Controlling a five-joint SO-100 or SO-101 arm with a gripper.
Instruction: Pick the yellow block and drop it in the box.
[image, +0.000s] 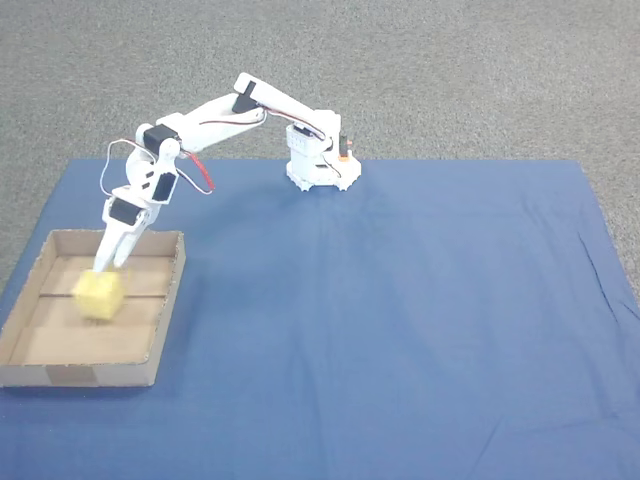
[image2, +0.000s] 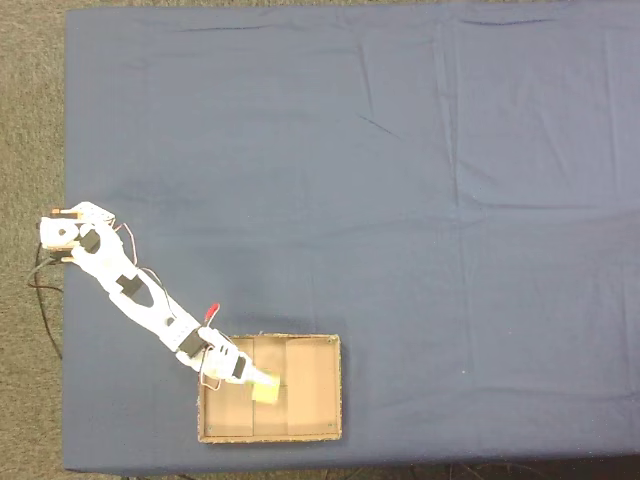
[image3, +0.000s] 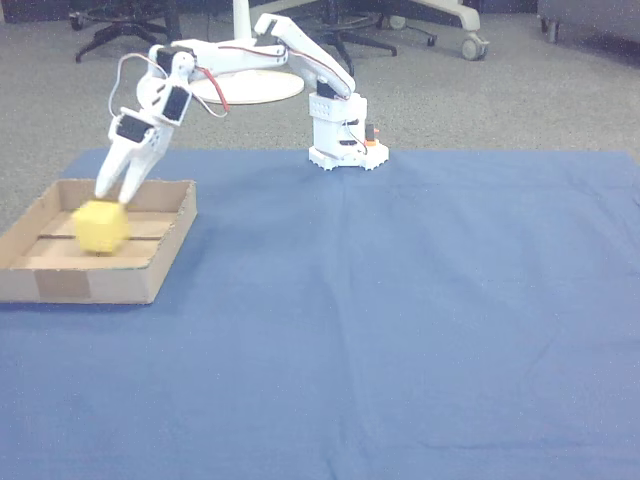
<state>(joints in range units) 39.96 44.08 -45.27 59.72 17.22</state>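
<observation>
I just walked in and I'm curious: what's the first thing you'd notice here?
The yellow block pops out, blurred just under the gripper, over the box at the left of a fixed view. Next comes the white arm reaching over from its base at the far edge of the big blue cloth.

The arm (image: 215, 112) is white plastic throughout, with black servo blocks set into its joints. Thin red and white cables loop along the links. Its white base (image3: 343, 143) carries a small orange part on one side. The gripper (image: 110, 255) has 2 long, tapering white fingers.
</observation>
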